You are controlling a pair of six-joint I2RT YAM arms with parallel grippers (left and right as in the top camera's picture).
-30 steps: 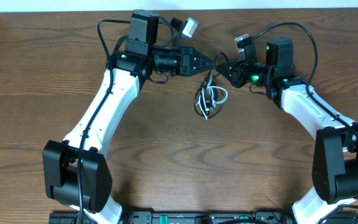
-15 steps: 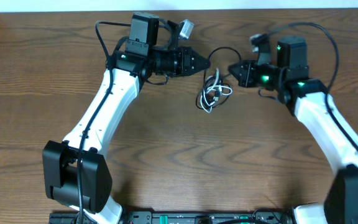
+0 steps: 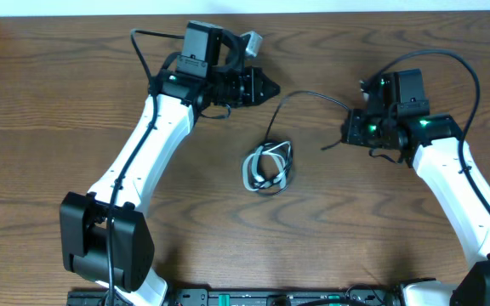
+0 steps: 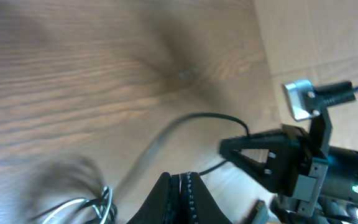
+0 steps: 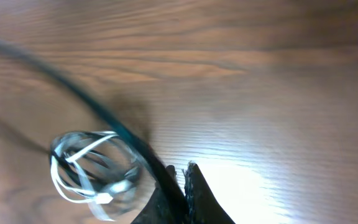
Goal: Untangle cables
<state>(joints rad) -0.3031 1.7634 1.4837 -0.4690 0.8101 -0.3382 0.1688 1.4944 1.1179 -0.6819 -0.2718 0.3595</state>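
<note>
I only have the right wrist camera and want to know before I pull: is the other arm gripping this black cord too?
Observer: No. Overhead, the left claw is shut, and the thin black cord arcs past its tip without touching.
Operator: Anything sticking out of my claw?
Observer: Yes, a short black tail pokes out of the right claw, toward the left.
Operator: Where does the coil sit?
Observer: The small coil of white and black cord hangs above the brown wooden table, left of the right claw and closer to the robot than either claw.
</note>
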